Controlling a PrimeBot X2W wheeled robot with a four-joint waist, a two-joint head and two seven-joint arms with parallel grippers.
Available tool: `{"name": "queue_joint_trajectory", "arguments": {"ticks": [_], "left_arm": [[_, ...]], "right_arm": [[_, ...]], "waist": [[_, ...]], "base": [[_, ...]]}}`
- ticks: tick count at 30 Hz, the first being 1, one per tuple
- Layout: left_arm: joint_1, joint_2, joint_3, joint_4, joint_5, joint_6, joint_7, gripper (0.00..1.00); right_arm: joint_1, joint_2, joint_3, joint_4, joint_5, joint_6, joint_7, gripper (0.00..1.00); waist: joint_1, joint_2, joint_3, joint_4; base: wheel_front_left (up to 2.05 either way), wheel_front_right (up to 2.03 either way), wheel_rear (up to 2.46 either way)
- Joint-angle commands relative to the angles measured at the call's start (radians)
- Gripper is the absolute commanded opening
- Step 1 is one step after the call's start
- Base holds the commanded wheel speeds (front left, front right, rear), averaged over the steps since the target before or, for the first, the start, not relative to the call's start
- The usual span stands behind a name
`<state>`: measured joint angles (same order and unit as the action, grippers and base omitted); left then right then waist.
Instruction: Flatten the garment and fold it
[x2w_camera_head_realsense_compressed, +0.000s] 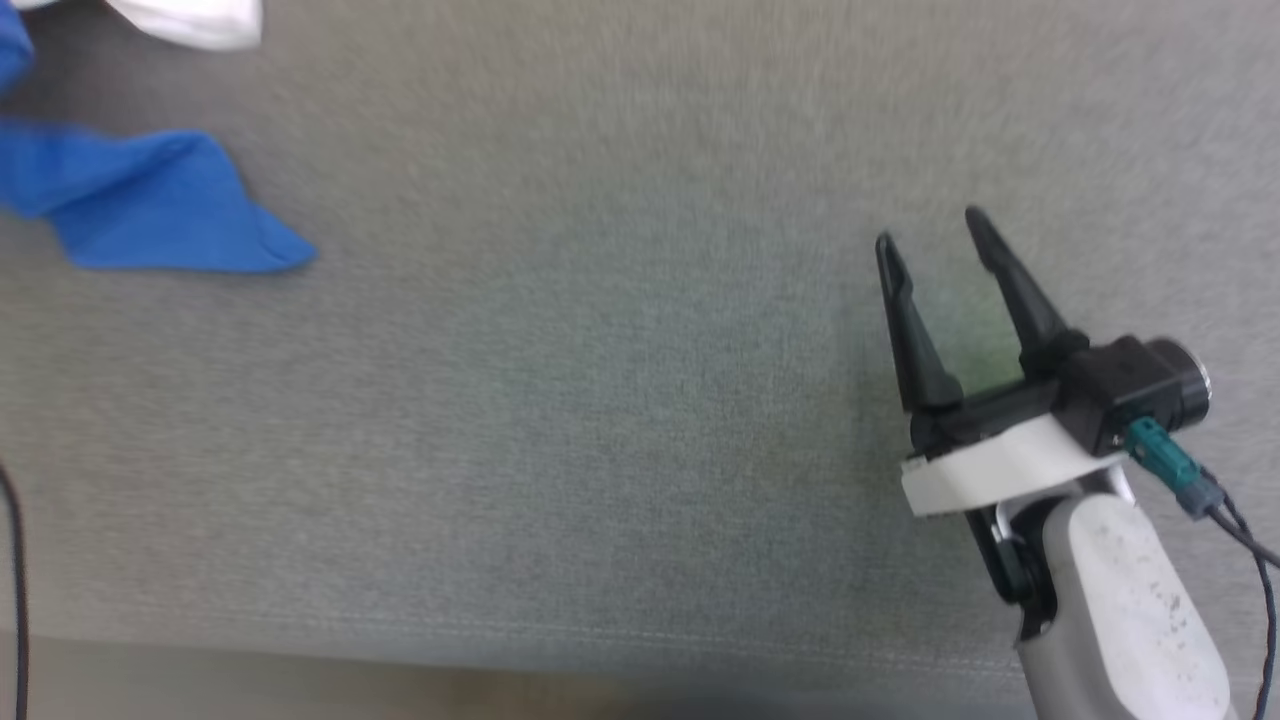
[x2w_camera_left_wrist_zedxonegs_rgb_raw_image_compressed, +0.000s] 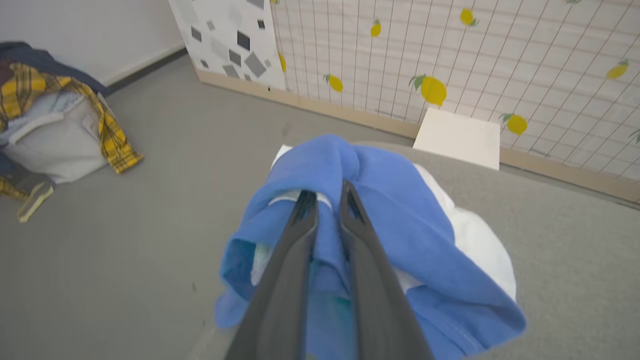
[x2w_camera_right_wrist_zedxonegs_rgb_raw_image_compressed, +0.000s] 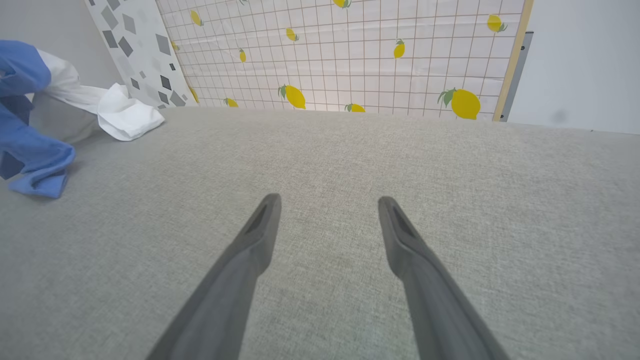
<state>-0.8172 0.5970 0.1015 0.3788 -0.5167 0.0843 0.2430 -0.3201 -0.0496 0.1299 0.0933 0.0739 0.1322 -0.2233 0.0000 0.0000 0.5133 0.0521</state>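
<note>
While the garment (x2w_camera_left_wrist_zedxonegs_rgb_raw_image_compressed: 400, 225) lies bunched at the far left edge of the grey padded surface (x2w_camera_head_realsense_compressed: 600, 400), my left gripper (x2w_camera_left_wrist_zedxonegs_rgb_raw_image_compressed: 327, 192) is clenched on a fold of its blue cloth; I judge flattening barely begun; my right gripper (x2w_camera_head_realsense_compressed: 930, 228) hovers well apart, jaws spread, holding nothing; the next move calls for a second hold, then drawing the shirt flat.

The garment (x2w_camera_left_wrist_zedxonegs_rgb_raw_image_compressed: 400, 210) is soft matt cloth, blue and white, creased; the grey surface (x2w_camera_head_realsense_compressed: 600, 400) is matt woven fabric with a fine rough grain; the right gripper (x2w_camera_head_realsense_compressed: 930, 228) is matt dark plastic on a smooth white plastic collar (x2w_camera_head_realsense_compressed: 1000, 465); the pale forearm (x2w_camera_head_realsense_compressed: 1130, 590) is smooth, speckled with scuffs; the lemon-print panel (x2w_camera_right_wrist_zedxonegs_rgb_raw_image_compressed: 350, 55) looks smooth, with a pale wooden edge strip (x2w_camera_right_wrist_zedxonegs_rgb_raw_image_compressed: 510, 60).
</note>
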Motion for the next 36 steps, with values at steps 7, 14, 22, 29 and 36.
{"name": "queue_joint_trajectory", "arguments": {"ticks": [7, 14, 22, 29, 36], "left_arm": [[-0.149, -0.012, -0.152, -0.020, 0.152, -0.071, -0.222, 0.00], [-0.290, -0.115, -0.288, -0.045, 0.193, -0.122, -0.235, 0.00], [-0.372, -0.284, -0.388, -0.041, 0.156, -0.152, -0.237, 0.00], [-0.336, -0.441, -0.451, -0.015, 0.088, -0.165, -0.261, 0.00], [-0.215, -0.530, -0.524, 0.074, 0.020, -0.151, -0.279, 0.00]], "right_arm": [[0.071, -0.001, -0.012, 0.022, 0.036, -0.002, -0.010, 1.00], [0.135, -0.001, -0.032, 0.026, 0.063, -0.002, -0.006, 1.00], [0.179, -0.001, -0.041, 0.019, 0.062, -0.002, 0.014, 1.00], [0.190, -0.001, -0.037, -0.004, 0.059, -0.002, 0.033, 1.00], [0.194, -0.001, -0.030, -0.022, 0.064, -0.002, 0.044, 1.00]], "waist": [[0.0000, 0.0000, -0.309, 0.011], [0.0000, 0.0000, -0.403, -0.037], [0.0000, 0.0000, -0.454, -0.113], [0.0000, 0.0000, -0.452, -0.190], [0.0000, 0.0000, -0.415, -0.274]], "base": [[0.00, 0.00, 0.00], [0.00, 0.00, 0.00], [0.00, 0.00, 0.00], [0.00, 0.00, 0.00], [0.00, 0.00, 0.00]]}}
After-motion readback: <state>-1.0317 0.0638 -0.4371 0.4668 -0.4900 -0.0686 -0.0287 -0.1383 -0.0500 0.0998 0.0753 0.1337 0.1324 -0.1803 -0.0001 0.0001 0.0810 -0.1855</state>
